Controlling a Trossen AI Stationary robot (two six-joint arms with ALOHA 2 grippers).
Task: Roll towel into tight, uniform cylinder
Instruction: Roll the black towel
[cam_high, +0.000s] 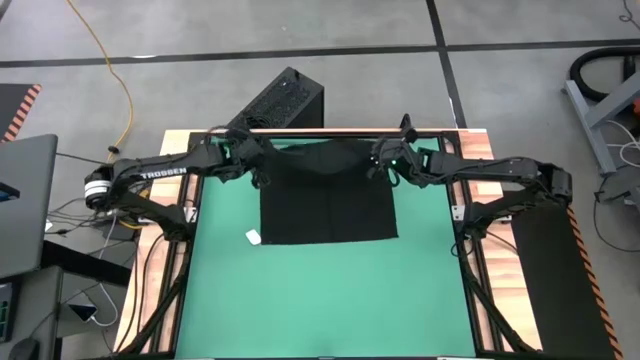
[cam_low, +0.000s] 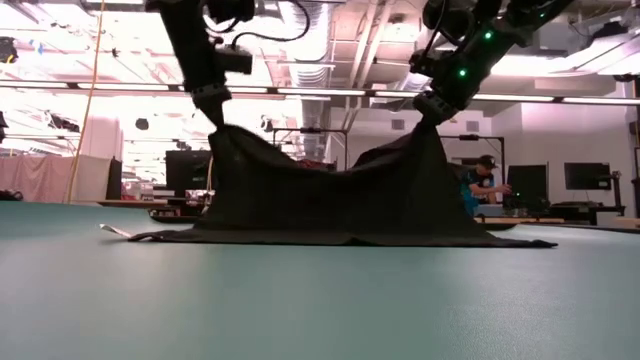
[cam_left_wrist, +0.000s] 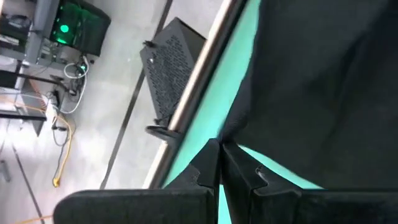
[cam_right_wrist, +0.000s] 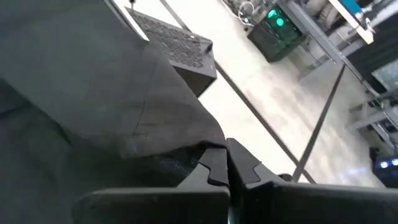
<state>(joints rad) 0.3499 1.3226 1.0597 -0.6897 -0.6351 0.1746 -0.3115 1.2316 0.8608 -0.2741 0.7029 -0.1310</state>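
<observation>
The black towel (cam_high: 328, 195) lies on the green mat (cam_high: 330, 290), its near part flat and its far edge raised at both corners. A small white tag (cam_high: 253, 237) sticks out at its near left corner. My left gripper (cam_high: 262, 168) is shut on the far left corner, my right gripper (cam_high: 380, 165) on the far right corner. In the low view the cloth hangs like a tent from my left gripper (cam_low: 215, 115) and my right gripper (cam_low: 432, 110), sagging between them. My left gripper pinches the towel's far left corner (cam_left_wrist: 231, 132) between its two fingertips, slanting down from the table's left. That corner is lifted clear and the cloth falls away to the mat. My right gripper pinches the towel's far right corner (cam_right_wrist: 208, 146) between its fingertips, slanting down from the right. The cloth there bunches in folds and hangs down to the mat.
A black ribbed box (cam_high: 280, 100) stands on the floor beyond the table's far edge. The wooden table frame (cam_high: 180, 140) borders the mat. A person (cam_low: 483, 185) sits at screens in the room behind. Bare mat lies toward the near edge.
</observation>
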